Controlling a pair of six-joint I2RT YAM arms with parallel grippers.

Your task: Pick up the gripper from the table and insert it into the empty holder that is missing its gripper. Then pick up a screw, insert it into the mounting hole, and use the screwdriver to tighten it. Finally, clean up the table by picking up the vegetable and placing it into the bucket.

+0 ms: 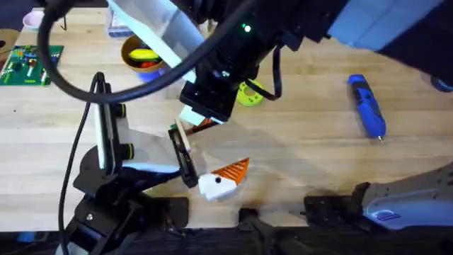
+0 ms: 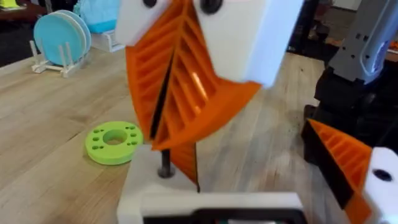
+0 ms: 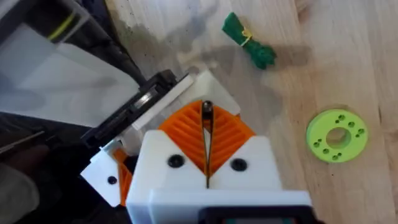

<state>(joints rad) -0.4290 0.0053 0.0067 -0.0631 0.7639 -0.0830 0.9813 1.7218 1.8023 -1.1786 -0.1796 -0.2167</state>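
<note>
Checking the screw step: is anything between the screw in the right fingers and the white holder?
Nothing visible. The screw, pinched by the right gripper, hangs directly above the holder, its tip at or near the white face.

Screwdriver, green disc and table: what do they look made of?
Screwdriver: looks like glossy blue plastic, with a thin metal bit. Green disc: matte lime plastic with holes, possibly 3D-printed. Table: light wood, grain and plank seams visible, possibly laminate.

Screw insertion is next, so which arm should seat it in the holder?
Right, I'd say. The right gripper is shut on the screw, which hangs just over the white holder.
</note>
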